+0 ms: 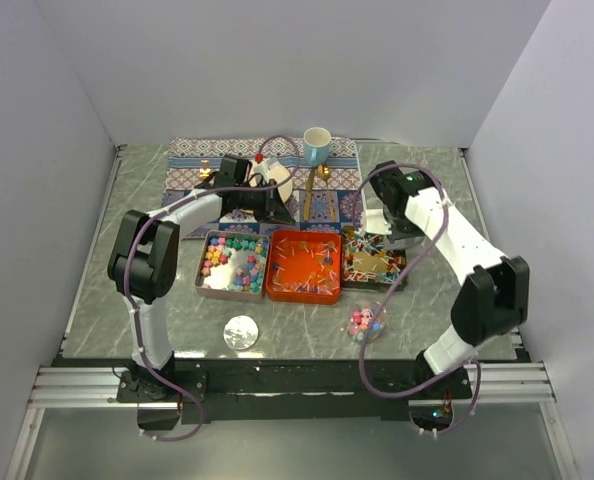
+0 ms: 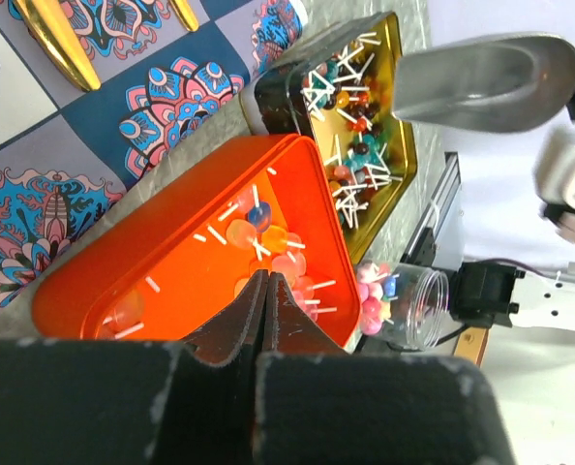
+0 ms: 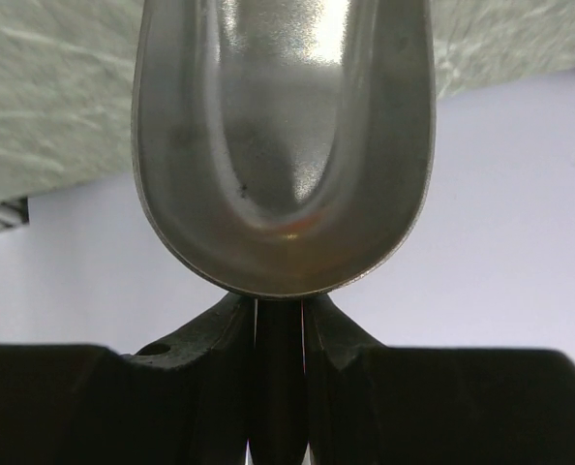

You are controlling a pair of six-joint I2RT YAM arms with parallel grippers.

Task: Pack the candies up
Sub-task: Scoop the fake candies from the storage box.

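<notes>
Steel, bare and shiny, fills the right wrist view: the scoop [image 3: 283, 145] carries no load, and the right gripper [image 3: 280, 312] is clamped tight on its thin handle. The left gripper [image 2: 265, 279] hangs over the orange tin [image 2: 152, 262] with its fingers pressed together and nothing between them. The candies [image 1: 232, 262] lie in three tins set in a row across the middle of the tabletop [image 1: 297, 325]. Pastel lumps are in the silver tin [image 1: 202, 278] on the left, reddish ones with white sticks or ends in the orange tin, and darker mixed ones in the gold tin [image 2: 404, 174] on the right. A few pastel pieces already sit in a small clear jar [image 2: 433, 310] toward the near edge, right of centre, with its lid [image 1: 241, 332] lying apart to the left. The step looks like loading the scoop, which is raised by the gold tin. The next move probably calls for dipping its lip low under a heap, lifting level, then tipping carefully over the jar's narrow mouth so nothing spills.
</notes>
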